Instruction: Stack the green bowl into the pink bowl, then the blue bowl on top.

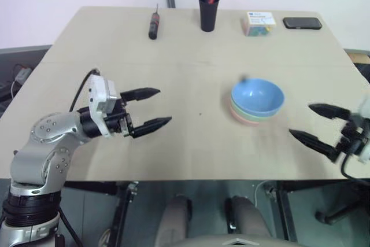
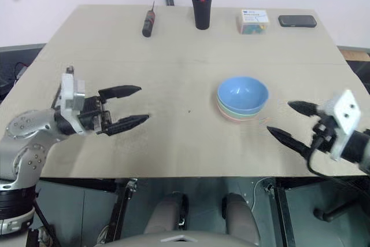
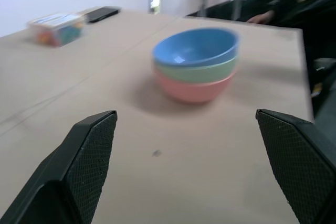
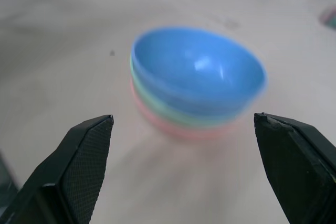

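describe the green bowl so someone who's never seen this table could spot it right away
On the tan table, look right of centre, nearer the front edge, for the only stack of bowls. The green bowl is the middle one, nested in the pink bowl with the blue bowl sitting inside it. It shows as just a pale mint band between salmon pink below and sky blue above.

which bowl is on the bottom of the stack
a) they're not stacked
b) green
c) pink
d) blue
c: the pink bowl sits on the table with the green bowl nested in it and the blue bowl on top.
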Robot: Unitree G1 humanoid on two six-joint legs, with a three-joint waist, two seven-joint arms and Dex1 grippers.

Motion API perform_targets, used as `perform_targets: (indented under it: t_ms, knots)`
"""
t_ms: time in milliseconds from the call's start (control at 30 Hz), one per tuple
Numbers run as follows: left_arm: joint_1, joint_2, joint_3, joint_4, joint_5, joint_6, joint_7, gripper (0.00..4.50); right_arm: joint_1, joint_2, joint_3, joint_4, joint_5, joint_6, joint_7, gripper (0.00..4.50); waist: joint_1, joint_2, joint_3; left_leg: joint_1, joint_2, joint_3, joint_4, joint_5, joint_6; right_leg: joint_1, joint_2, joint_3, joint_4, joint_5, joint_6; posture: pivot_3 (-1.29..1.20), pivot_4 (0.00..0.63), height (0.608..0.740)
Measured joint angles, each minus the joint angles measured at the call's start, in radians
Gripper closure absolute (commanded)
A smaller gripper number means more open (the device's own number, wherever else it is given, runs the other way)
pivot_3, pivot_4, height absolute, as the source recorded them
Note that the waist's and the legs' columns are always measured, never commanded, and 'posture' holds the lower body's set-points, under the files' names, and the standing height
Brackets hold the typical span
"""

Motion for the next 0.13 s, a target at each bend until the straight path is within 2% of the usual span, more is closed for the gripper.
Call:
perform_targets:
  t_ms: [133]
  knots:
    - [0.06, 0.03, 0.029, -0.001, 0.0, 0.014, -0.005, 0.0, 0.127, 0.024, -0.088, 0.049, -0.015, -0.069, 0.07, 0.02, -0.007, 0.0, 0.0, 0.001, 0.0, 0.002, 0.0, 0.0, 0.0, 0.0, 0.0, 0.002, 0.0, 0.0, 0.0, 0.0, 0.15, 0.74]
